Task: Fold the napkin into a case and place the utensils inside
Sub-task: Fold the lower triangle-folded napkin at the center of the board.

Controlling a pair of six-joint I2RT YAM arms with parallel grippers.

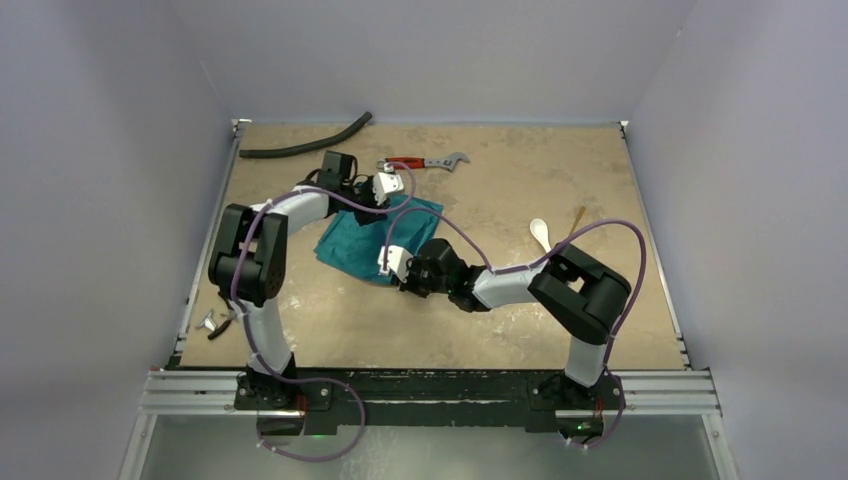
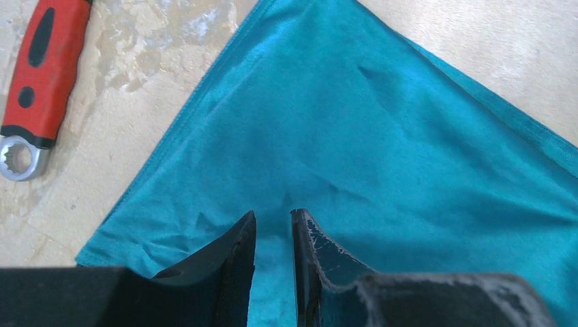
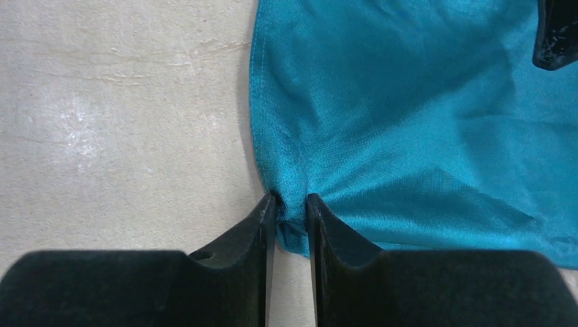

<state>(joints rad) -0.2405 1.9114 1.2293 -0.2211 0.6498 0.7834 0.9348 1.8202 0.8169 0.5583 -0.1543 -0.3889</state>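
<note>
The teal-green napkin (image 1: 362, 240) lies partly folded on the table, left of centre. My left gripper (image 1: 380, 203) hovers over its far part, jaws nearly together with nothing between them. My right gripper (image 1: 390, 275) is closing on the napkin's near edge, which bunches between the jaws (image 3: 291, 204). The napkin fills much of the left wrist view (image 2: 354, 136) and the right wrist view (image 3: 409, 122). The white plastic spoon (image 1: 540, 233) and the tan wooden utensil (image 1: 577, 220) lie to the right, apart from the cloth.
A red-handled wrench (image 1: 425, 162) lies just behind the napkin and shows in the left wrist view (image 2: 37, 75). A black hose (image 1: 305, 146) lies at the back left. Small pliers (image 1: 215, 322) sit at the near left edge.
</note>
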